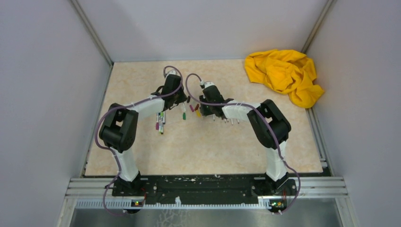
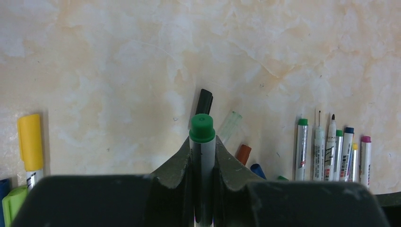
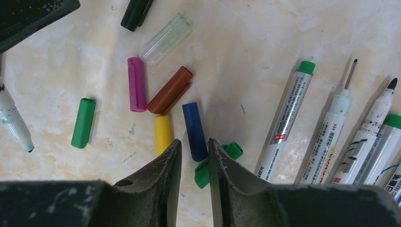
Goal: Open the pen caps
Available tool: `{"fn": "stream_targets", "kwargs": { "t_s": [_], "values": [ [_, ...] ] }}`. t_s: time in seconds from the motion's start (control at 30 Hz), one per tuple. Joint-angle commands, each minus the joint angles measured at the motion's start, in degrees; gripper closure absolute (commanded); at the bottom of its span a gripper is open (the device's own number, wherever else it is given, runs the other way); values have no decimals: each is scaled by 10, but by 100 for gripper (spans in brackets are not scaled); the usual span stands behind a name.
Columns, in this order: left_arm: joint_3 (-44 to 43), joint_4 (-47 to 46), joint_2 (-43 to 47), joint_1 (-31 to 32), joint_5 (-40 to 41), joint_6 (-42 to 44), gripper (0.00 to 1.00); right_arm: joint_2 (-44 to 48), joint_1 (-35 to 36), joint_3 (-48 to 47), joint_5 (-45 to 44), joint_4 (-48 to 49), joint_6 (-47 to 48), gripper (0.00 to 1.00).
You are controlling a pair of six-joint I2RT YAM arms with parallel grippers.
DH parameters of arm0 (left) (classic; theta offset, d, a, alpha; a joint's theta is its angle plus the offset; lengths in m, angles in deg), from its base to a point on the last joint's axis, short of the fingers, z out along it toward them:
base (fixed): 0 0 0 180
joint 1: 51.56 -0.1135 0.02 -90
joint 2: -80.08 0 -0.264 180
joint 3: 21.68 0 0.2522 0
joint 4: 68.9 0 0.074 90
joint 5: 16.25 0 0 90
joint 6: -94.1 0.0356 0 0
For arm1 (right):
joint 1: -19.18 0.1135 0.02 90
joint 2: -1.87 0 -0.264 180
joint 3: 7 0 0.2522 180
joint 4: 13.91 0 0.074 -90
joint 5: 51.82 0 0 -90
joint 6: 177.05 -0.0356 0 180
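I count at least 6 pen caps (image 3: 136, 84) off, at 12 o'clock of my released, empty right gripper (image 3: 194, 142). Left gripper (image 2: 202, 140) grasps a green-ended pen (image 2: 202, 128). The yellow-capped pen (image 2: 30, 142) at its 9 o'clock is not yet opened.

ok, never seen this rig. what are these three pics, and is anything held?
Two robot arms are bolted to the near edge of a table. One picture looks down from above; the other two come from a camera on each wrist. The left gripper is shut on a pen with a green end. The right gripper is open and empty, over loose caps: a purple cap, a brown cap, a blue cap, a yellow cap, a green cap. More pens lie in a row beside them. A yellow cloth sits in the far right corner.
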Motion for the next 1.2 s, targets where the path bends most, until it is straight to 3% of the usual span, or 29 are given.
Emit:
{"fn": "stream_targets", "kwargs": {
  "t_s": [0.0, 0.23, 0.43, 0.83, 1.17],
  "values": [
    [-15, 7, 27, 4, 14, 3, 100, 27, -3, -4, 6, 19, 2, 73],
    [-16, 0, 41, 13, 6, 5, 100, 102, -5, 40, -1, 81, -12, 72],
    [-43, -29, 30, 39, -53, 22, 100, 190, -16, 72, -98, 68, -15, 71],
    [-185, -9, -109, 111, -117, -7, 100, 286, -64, 139, -177, 31, -48, 69],
    [-247, 29, -185, 138, -88, -49, 97, 321, -86, 169, -168, 32, -52, 69]
  ]
}}
